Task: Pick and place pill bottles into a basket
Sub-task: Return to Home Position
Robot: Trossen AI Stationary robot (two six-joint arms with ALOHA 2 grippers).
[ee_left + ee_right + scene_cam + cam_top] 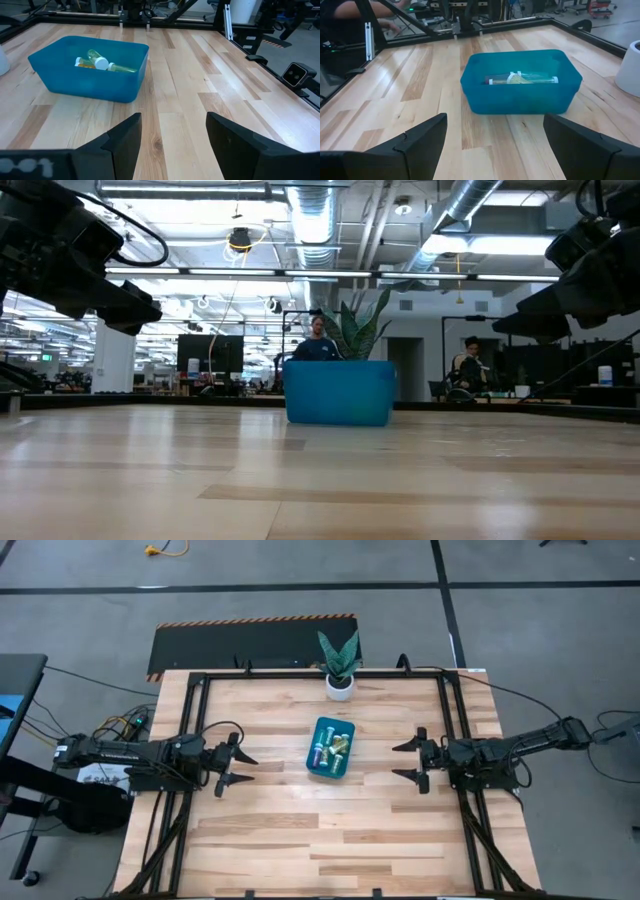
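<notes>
The teal-blue basket (pixel 330 747) stands on the table's middle, a little toward the far edge; it also shows in the low view (pixel 338 392), the left wrist view (pixel 90 67) and the right wrist view (pixel 520 82). Several pill bottles (pixel 333 748) lie on their sides inside it, yellow-green ones with a pale cap in the left wrist view (pixel 102 63) and a row of them in the right wrist view (pixel 522 78). My left gripper (pixel 243 768) is open and empty at the basket's left. My right gripper (pixel 407 762) is open and empty at its right.
A white pot with a green plant (pixel 339 668) stands at the table's far edge behind the basket. A black frame (pixel 300 674) runs round the table. People show in the room beyond the table in the low view (pixel 318 342). Bare wood lies between each gripper and the basket.
</notes>
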